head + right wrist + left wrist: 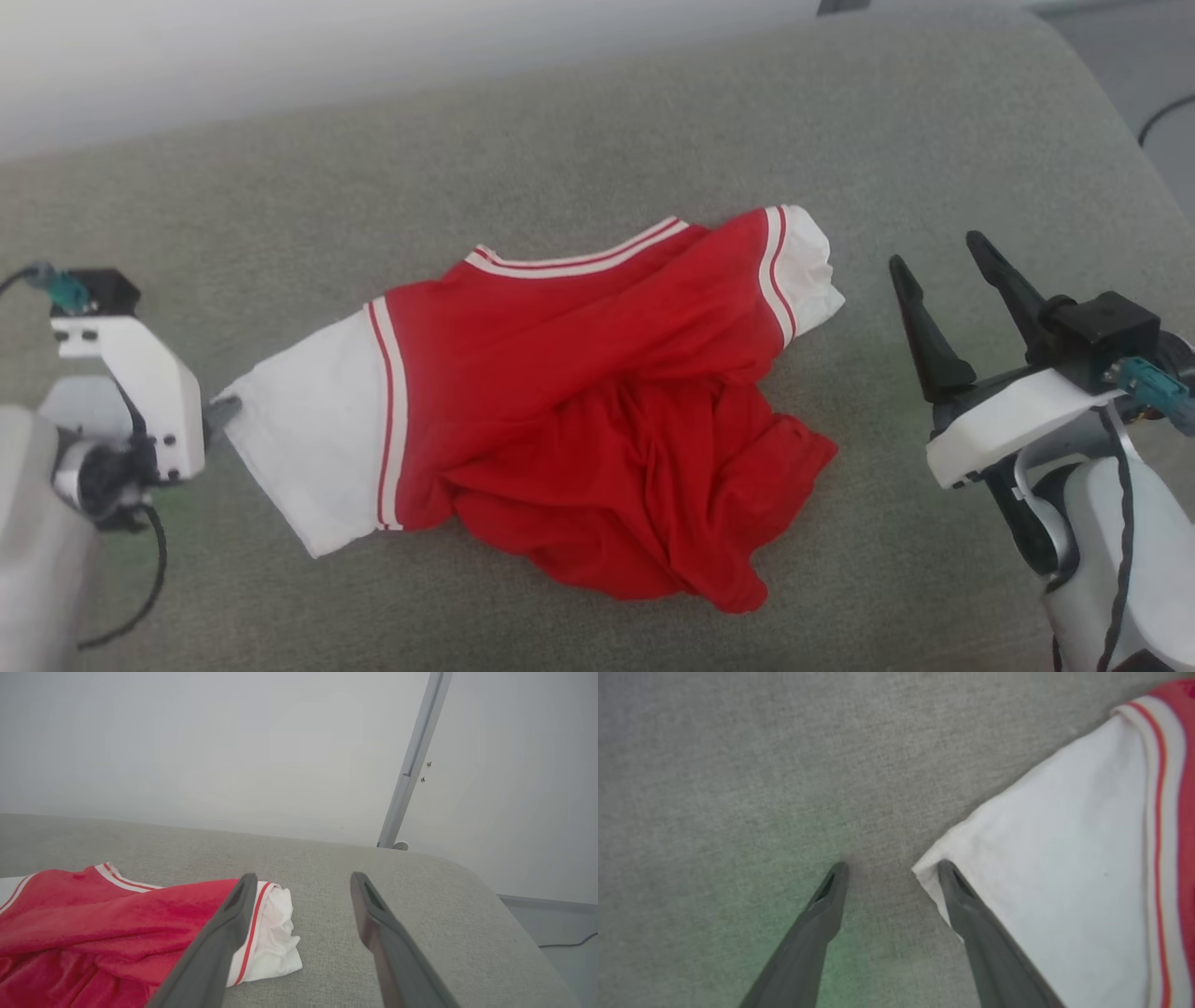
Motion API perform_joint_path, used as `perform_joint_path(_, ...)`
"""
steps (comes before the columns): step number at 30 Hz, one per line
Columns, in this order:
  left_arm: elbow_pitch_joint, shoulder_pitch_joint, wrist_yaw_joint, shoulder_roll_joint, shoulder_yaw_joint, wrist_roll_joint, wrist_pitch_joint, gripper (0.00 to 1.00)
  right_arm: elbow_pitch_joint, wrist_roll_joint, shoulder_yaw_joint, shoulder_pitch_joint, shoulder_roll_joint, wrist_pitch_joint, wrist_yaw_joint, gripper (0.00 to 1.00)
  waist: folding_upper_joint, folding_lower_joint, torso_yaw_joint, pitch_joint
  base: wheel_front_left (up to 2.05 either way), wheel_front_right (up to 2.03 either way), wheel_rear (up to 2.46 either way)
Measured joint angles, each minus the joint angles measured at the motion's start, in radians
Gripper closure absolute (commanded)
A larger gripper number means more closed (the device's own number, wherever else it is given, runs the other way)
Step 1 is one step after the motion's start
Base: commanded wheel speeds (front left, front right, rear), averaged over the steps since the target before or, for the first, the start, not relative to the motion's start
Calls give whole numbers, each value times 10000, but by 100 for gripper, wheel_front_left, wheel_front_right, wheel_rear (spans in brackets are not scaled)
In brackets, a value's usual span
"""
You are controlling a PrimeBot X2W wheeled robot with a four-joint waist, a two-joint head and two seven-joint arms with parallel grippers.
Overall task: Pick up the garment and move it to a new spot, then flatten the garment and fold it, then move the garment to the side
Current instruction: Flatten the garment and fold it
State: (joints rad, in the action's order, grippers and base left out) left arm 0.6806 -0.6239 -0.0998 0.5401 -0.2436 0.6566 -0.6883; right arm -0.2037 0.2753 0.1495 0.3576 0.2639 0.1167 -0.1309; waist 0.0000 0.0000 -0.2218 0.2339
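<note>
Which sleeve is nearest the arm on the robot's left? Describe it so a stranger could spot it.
On the wide grey cushion lies a crumpled red garment. At its end nearest the left gripper, a white sleeve lies spread flat, edged with red-and-white stripes. The other white sleeve, by the right gripper, is bunched up instead.

Garment (579,420) between both pincers

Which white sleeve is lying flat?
The sleeve beside the left claw: it is spread out flat. The other sleeve, nearer the right claw, is bunched up.
</note>
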Motion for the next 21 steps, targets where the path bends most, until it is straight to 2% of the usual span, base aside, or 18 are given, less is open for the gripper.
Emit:
perform_joint_path(5,686,-796,79,-157,-155,-58,-334,0,-111,48,92,185,-17,-27,0,0,0,0,-103,444,0,0,0)
perform_joint_path(10,1227,-1370,336,-506,-86,232,-1024,0,-232,54,180,413,-4,-65,0,0,1,0,-70,600,0,0,0)
perform_joint_path(16,1400,-1744,688,-823,-67,433,-1806,0,-270,69,238,580,27,-153,0,0,1,0,13,630,0,0,0)
perform_joint_path(21,1198,-1862,796,-872,-270,428,-2274,0,-291,125,280,636,36,-203,0,0,1,0,59,654,0,0,0)
